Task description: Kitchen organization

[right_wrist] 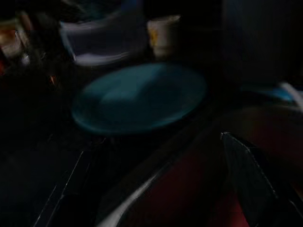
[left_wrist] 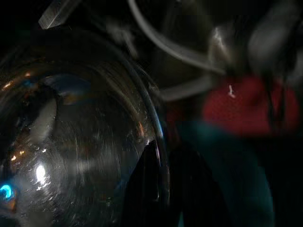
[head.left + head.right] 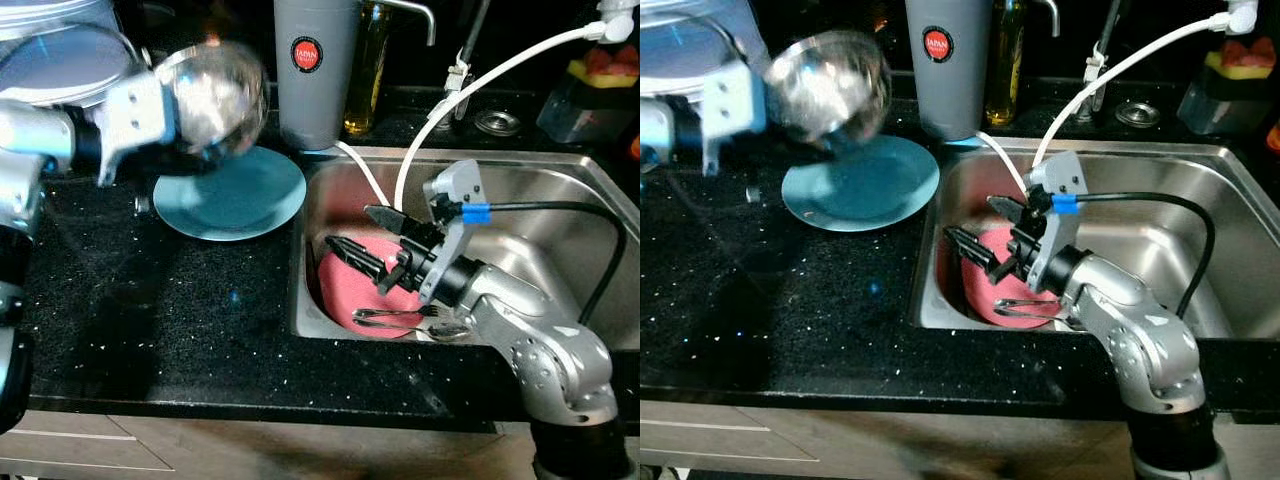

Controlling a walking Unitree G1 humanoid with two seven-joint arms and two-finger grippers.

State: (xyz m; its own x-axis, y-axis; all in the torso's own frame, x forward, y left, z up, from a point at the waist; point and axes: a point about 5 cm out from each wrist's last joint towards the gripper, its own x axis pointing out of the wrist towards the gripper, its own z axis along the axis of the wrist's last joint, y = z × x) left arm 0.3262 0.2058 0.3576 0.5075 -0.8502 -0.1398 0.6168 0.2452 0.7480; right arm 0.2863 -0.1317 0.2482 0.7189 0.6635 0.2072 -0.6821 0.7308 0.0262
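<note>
A shiny steel bowl (image 3: 212, 98) hangs tilted over the counter, above the far left edge of a teal plate (image 3: 245, 200). My left gripper (image 2: 163, 189) is shut on the steel bowl's rim, with one black finger (image 2: 147, 182) lying against the rim. A red plate (image 3: 345, 288) lies at the left end of the steel sink (image 3: 560, 235), with a fork (image 3: 395, 314) and a spoon (image 3: 445, 330) at its near edge. My right gripper (image 3: 352, 230) hovers open just above the red plate, nothing between its fingers.
A grey canister (image 3: 315, 70) and an oil bottle (image 3: 368, 65) stand behind the teal plate. A white hose (image 3: 480, 80) arcs into the sink. A container of sponges (image 3: 598, 95) sits at the back right. Pale dishes (image 3: 60, 60) sit at the back left.
</note>
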